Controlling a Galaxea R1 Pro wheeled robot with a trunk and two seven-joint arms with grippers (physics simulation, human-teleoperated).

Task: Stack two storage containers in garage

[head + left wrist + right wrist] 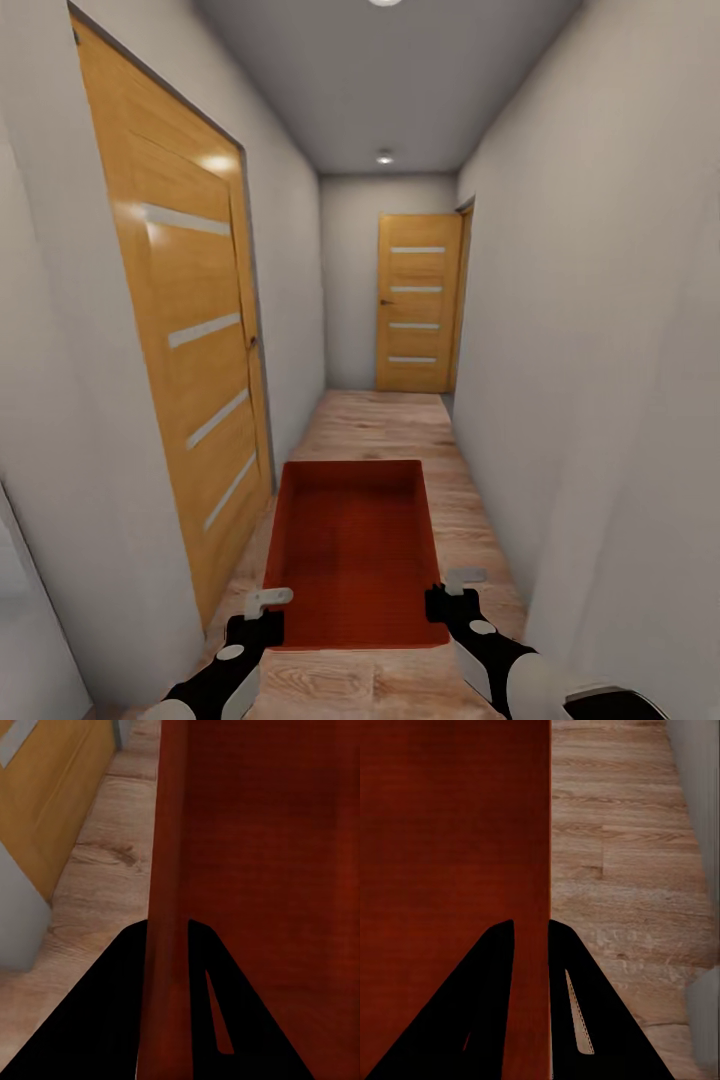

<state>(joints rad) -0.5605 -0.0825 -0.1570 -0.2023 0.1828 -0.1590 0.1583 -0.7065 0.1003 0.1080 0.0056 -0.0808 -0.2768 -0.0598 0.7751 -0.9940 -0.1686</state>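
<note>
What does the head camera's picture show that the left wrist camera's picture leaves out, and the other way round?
Head view alone: the whole hallway, with the far door, the ceiling lights, the right gripper and the storage container's open inside. Left wrist view alone: a close look at the left gripper's fingers pinching the container's side wall. Both share the red-orange container, the left gripper, the wood-plank floor and the near striped door.

Light wood-plank floor [400,420] (narrow hallway) runs bare.

A home's narrow hallway: white walls [610,300], wood-plank floor [380,420], and striped wooden doors [418,302] at side and end.
</note>
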